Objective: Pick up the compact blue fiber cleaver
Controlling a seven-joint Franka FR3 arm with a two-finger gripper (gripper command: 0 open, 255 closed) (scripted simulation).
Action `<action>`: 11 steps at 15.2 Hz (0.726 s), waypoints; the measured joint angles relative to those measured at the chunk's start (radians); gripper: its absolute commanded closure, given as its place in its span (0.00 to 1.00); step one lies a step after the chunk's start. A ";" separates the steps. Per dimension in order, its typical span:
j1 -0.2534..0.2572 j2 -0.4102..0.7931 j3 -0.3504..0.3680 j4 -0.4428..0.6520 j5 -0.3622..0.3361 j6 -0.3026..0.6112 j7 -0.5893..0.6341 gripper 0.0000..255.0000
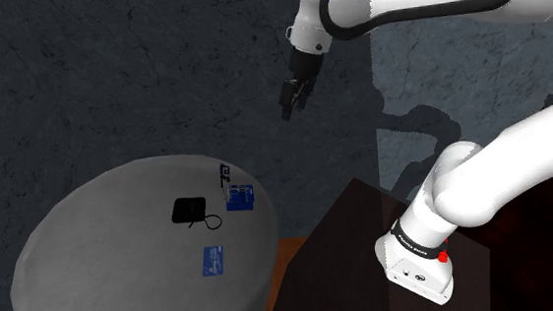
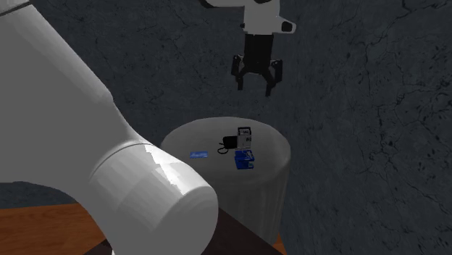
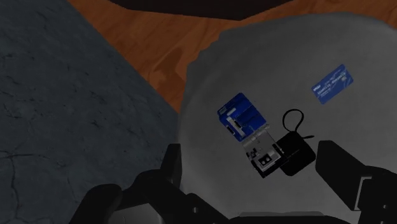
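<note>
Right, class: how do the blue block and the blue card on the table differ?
The blue block is thick; the blue card lies flat and thin. The block is darker, the card paler. The block sits by the black pad; the card lies apart. Both rest on the table.

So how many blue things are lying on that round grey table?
2. A chunky blue device sits beside a black square item on the table; a flat blue card lies apart from both, lower in the shoulder view. None seems hidden.
</note>
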 measured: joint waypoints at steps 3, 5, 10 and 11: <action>0.012 0.087 0.023 0.000 -0.001 0.089 0.000 0.00; 0.017 0.157 0.035 0.018 -0.007 0.142 -0.002 0.00; 0.036 0.320 0.070 0.055 -0.029 0.272 0.009 0.00; 0.039 0.360 0.077 0.073 -0.038 0.295 0.013 0.00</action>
